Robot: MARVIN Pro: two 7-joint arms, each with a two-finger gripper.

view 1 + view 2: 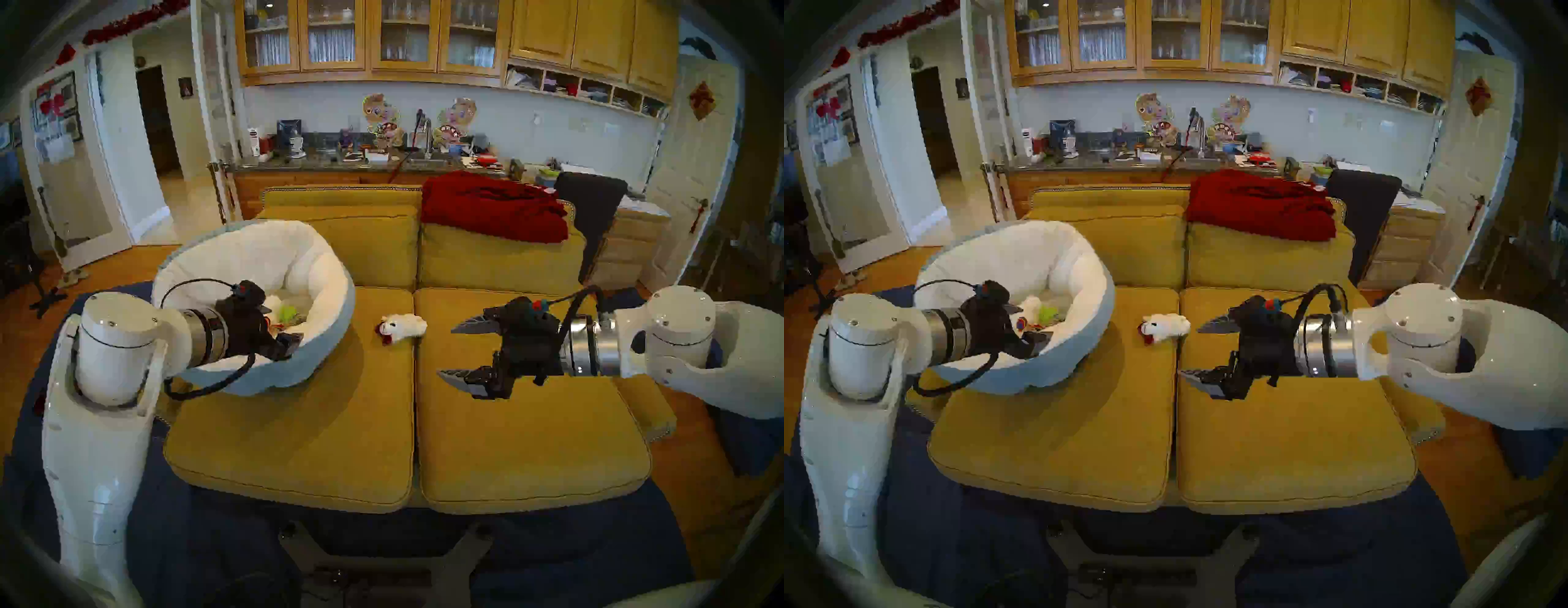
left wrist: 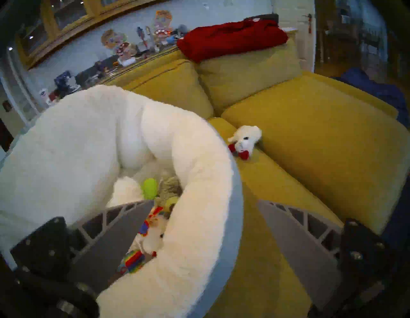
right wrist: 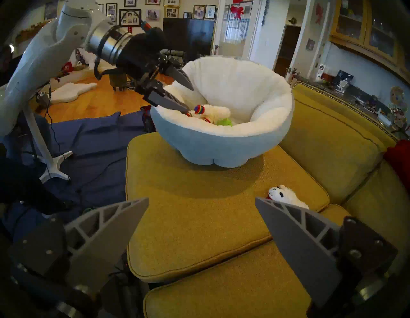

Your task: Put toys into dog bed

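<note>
Now we see both tools spread apart, empty: left tool (image 3: 177, 93) over the dog bed (image 1: 331, 339) rim, right tool (image 1: 458, 352) beside the white lamb (image 1: 403, 326) at the seat cushions' seam; several toys, perhaps four, inside.

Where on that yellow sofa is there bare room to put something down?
The right seat cushion is bare, and so is the left cushion's front, below the dog bed and white lamb. The bed's bottom is crowded with toys.
</note>
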